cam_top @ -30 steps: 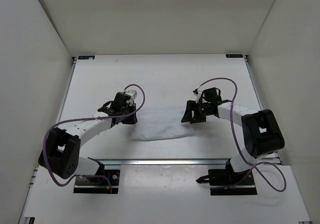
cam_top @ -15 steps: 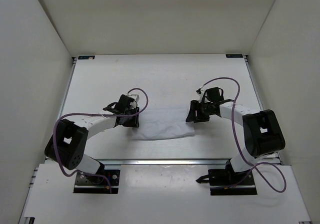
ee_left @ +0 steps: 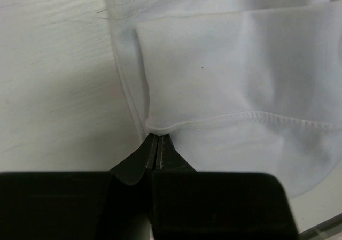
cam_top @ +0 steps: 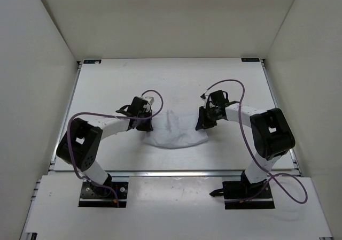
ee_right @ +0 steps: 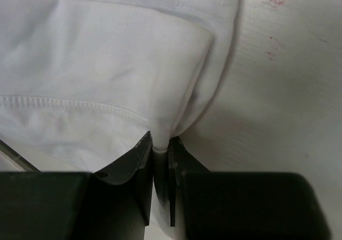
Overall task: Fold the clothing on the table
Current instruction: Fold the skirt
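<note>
Both arms have a bite on the wrinkled, thin white fabric garment (cam_top: 173, 133). It lies on the flat matte white tabletop (cam_top: 176, 85), between the two arms and a bit toward the near side. The black two-finger left gripper (ee_left: 157, 141) has its jaws pressed together right on a hemmed corner of a folded layer. It looks like a skinny pinch with barely any cloth in there. The black two-finger right gripper (ee_right: 159, 144) is clamped on the opposite side, with a fold of cloth plainly squeezed between its fingers. From above, the garment's middle is bunched up between them.

My take: this is the lift-and-carry part of a fold. To do it well, raise both sides together at matching height and hold the cloth lightly taut so the middle flattens. Then carry the pinched edge over and line it up with the far edge before letting go. I'd worry about that left pinch slipping, so go slow and don't yank sideways.
</note>
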Controlling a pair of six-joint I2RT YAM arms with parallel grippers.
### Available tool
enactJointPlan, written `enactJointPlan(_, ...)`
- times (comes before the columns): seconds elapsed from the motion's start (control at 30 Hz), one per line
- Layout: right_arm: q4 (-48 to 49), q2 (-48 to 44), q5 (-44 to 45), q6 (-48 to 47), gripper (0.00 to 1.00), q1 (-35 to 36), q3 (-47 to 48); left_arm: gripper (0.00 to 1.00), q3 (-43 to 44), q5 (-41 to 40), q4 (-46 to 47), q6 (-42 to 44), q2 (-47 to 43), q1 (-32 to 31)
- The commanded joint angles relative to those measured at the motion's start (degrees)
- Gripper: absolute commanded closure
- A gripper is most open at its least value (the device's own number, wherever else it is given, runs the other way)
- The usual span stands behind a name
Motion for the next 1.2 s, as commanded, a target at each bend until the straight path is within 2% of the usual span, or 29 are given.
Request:
enactJointPlan(0.0,-3.4,3.9,7.4,-1.2,1.00,0.0,0.2,1.00,-0.9,3.9,-2.7,-0.3,5.4,-2.4)
enactJointPlan(0.23,-10.8,-0.2,11.8,-5.0,1.00,-4.3,11.4,1.00,3.4,4.0,-2.9,-0.9,9.3,-3.8)
enactJointPlan(0.37,-16.5,-1.0,15.6,-7.5,1.00,-3.7,19.2,1.00,4.4,4.2,-3.0,-1.4,9.8,-3.4)
enactJointPlan(0.63,-23.4,1.0,20.8,-6.8,1.00,4.0,29.8,1.00,9.4,5.4,-3.5,-3.2,13.5,-5.0)
enactJointPlan(0.87,-30.0,6.7,28.0,-7.2,1.00,11.0,41.0,1.00,9.8,9.0,-1.4,-5.3,14.2,-4.8)
enactJointPlan(1.03,-34.0,10.1,27.7,-8.1,1.00,11.0,49.9,1.00,7.7,9.6,0.8,-6.7,11.0,-3.7)
enactJointPlan(1.17,-33.0,9.7,22.5,-6.1,1.00,12.5,50.9,1.00,8.1,9.8,0.7,-6.0,11.6,-3.7)
